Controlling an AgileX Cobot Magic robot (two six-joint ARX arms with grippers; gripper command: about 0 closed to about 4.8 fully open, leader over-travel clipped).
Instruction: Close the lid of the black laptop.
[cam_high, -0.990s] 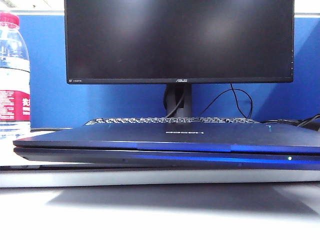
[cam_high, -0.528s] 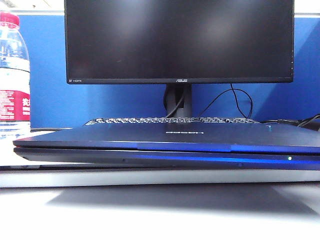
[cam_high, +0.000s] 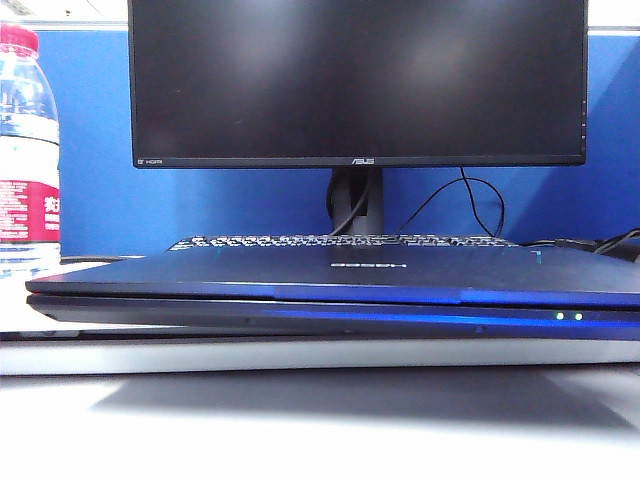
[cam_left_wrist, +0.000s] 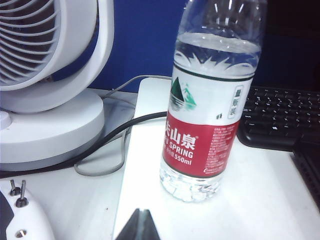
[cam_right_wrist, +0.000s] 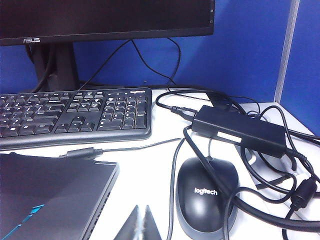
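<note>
The black laptop (cam_high: 330, 300) lies flat across the table with its lid (cam_high: 350, 272) down on the base, dark blue shell and small centred logo facing up. Two green dots glow on its front edge. Its rear corner (cam_right_wrist: 55, 195) shows in the right wrist view. My right gripper (cam_right_wrist: 143, 210) hovers beside that corner, shut and holding nothing. My left gripper (cam_left_wrist: 142, 214) is shut and empty, over the white table close to a water bottle (cam_left_wrist: 207, 100). Neither gripper shows in the exterior view.
An ASUS monitor (cam_high: 358, 80) and a separate black keyboard (cam_right_wrist: 70, 117) stand behind the laptop. A Logitech mouse (cam_right_wrist: 206, 197), a power brick (cam_right_wrist: 240, 131) and tangled cables lie near the right gripper. A white fan (cam_left_wrist: 45, 80) stands by the left gripper.
A second green dot has lit on the laptop's front edge. Nothing else has moved.
</note>
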